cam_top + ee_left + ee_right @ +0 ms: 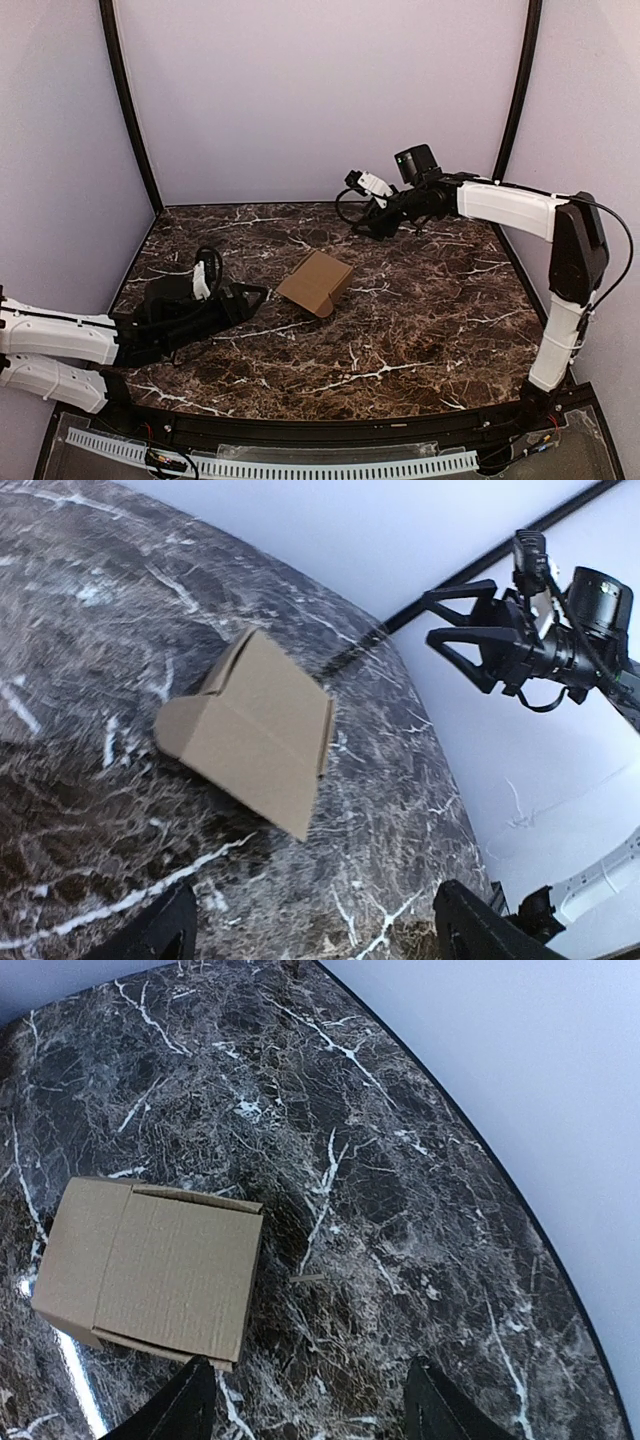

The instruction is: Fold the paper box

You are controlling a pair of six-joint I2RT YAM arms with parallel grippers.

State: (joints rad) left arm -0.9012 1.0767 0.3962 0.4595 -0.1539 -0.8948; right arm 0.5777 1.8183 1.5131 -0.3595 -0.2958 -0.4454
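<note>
The paper box [315, 282] is plain brown cardboard, folded into a small box shape, and lies on the dark marble table [420, 320] near its middle. It also shows in the left wrist view as the box [255, 730] with a rounded flap at its left, and in the right wrist view as the box [150, 1265]. My left gripper [252, 297] lies low just left of the box, open and apart from it, with nothing between its fingers [165, 930]. My right gripper [358, 220] hangs raised over the back right, open and empty [310, 1405]. The left wrist view shows its spread fingers [455, 640].
Lilac walls [320, 90] close in the table at the back and both sides, with black frame posts [125, 100] in the corners. A small pale sliver [308, 1278] lies on the marble right of the box. A white perforated rail [300, 466] runs along the near edge.
</note>
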